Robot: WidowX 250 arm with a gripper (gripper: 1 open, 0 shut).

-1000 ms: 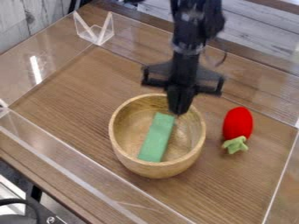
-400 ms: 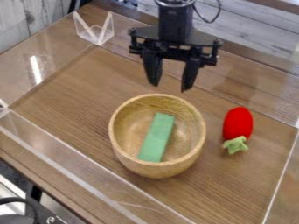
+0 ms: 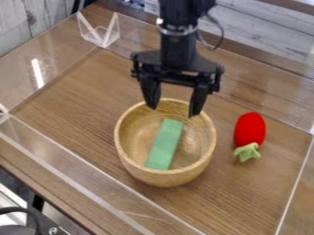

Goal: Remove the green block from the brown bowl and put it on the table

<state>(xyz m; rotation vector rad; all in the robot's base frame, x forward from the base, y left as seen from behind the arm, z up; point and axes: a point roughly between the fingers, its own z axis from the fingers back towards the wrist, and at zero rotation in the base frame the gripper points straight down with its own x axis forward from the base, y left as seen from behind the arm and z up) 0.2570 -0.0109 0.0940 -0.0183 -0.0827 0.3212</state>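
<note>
Gripper [image 3: 175,101] spread wide, pointing down, empty, poised over far rim of brown bowl [image 3: 131,154], with green block [image 3: 164,145] lying flat and slightly angled inside bowl, bowl resting on table [image 3: 73,92], red strawberry toy [image 3: 251,132] lying just right of bowl.

Single raised view from the table's [image 3: 73,101] front corner, angled down, fairly near.
</note>
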